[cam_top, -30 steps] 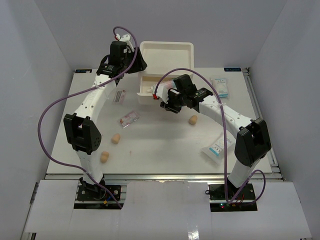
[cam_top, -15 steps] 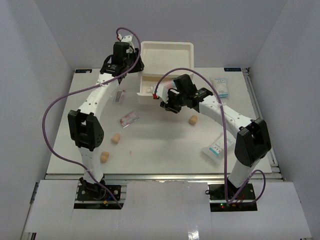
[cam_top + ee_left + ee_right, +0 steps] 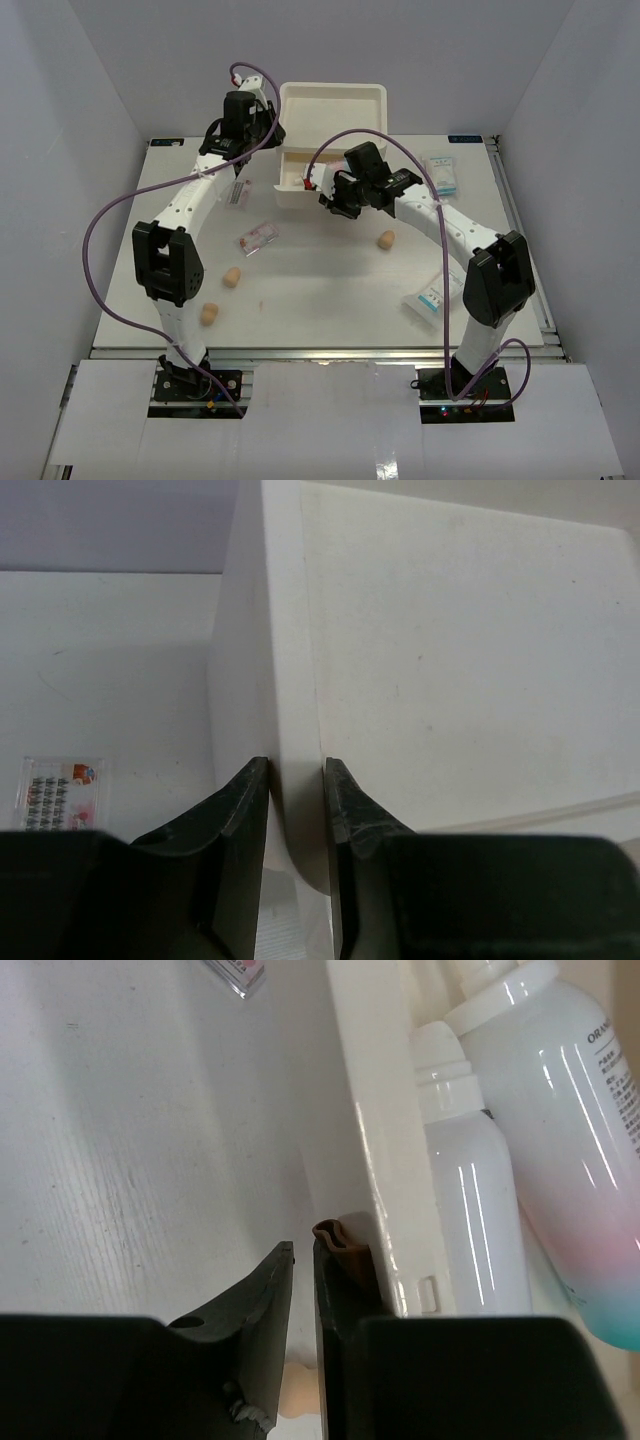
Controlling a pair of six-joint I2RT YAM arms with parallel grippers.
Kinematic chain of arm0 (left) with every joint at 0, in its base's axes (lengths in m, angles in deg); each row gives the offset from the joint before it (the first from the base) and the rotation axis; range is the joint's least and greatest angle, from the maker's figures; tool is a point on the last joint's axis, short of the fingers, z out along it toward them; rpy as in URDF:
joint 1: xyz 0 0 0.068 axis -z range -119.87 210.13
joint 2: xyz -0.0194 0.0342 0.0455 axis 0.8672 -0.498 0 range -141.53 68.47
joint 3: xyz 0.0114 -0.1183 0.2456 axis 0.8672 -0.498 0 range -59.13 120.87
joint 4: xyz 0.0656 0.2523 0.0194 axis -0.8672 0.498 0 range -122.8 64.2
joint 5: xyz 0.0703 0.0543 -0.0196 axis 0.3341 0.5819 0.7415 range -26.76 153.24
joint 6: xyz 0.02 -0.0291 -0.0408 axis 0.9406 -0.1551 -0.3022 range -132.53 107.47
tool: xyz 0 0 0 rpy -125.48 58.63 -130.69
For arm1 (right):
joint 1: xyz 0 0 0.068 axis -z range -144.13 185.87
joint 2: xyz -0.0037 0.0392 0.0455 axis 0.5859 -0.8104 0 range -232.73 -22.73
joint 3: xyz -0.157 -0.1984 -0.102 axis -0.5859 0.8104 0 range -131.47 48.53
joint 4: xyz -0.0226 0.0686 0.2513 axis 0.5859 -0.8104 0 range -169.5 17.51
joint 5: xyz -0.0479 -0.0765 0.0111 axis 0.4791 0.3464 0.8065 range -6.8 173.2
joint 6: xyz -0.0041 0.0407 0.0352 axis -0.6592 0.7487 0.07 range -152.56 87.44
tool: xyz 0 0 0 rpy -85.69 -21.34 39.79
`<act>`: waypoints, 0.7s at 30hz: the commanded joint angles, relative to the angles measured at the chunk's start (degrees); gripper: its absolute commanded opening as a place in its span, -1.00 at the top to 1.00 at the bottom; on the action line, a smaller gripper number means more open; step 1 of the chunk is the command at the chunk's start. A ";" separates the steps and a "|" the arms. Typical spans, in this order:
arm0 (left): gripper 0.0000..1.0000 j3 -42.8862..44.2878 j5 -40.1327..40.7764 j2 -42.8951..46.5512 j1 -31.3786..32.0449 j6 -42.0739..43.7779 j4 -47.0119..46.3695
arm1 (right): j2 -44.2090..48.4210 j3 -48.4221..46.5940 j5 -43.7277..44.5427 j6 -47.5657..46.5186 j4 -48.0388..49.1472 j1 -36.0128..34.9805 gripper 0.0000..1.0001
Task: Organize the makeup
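The white box (image 3: 334,112) stands at the back, its lowest drawer (image 3: 300,190) pulled out. Two white bottles (image 3: 470,1200) (image 3: 580,1140) lie in that drawer. My left gripper (image 3: 296,780) is shut on the box's left wall (image 3: 285,680). My right gripper (image 3: 304,1260) is at the drawer front, jaws almost together with nothing between them; the red-brown handle (image 3: 345,1245) lies just outside the right finger. Tan sponges (image 3: 386,239) (image 3: 231,277) (image 3: 209,314), sachets (image 3: 441,175) (image 3: 433,298) and clear packets (image 3: 258,238) (image 3: 238,193) lie on the table.
White walls enclose the table (image 3: 320,290) on the left, right and back. The left arm reaches along the left side, and the right arm crosses the middle right. A clear packet (image 3: 60,792) lies left of the box in the left wrist view.
The left jaws have closed onto the box wall. The right gripper has stayed at the drawer front and its jaws have narrowed.
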 commanded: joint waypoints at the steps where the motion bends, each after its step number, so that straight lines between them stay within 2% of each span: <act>1: 0.34 -7.72 -6.69 6.08 1.75 1.10 5.80 | -3.68 -8.28 4.49 2.00 10.32 3.68 0.59; 7: 0.35 -10.95 -7.56 7.70 1.76 0.34 4.68 | -6.23 -9.06 9.11 4.76 15.88 4.12 0.60; 11: 0.35 -11.20 -8.26 7.52 1.84 0.24 4.34 | -6.36 -8.54 7.05 5.19 19.18 4.13 0.58; 18: 0.34 -10.49 -8.76 7.09 1.93 -0.38 4.33 | -7.92 -10.27 9.80 6.10 21.34 4.47 0.50; 21: 0.33 -10.33 -8.66 7.17 1.93 -0.91 4.33 | -6.21 -8.06 10.74 6.92 22.55 4.68 0.37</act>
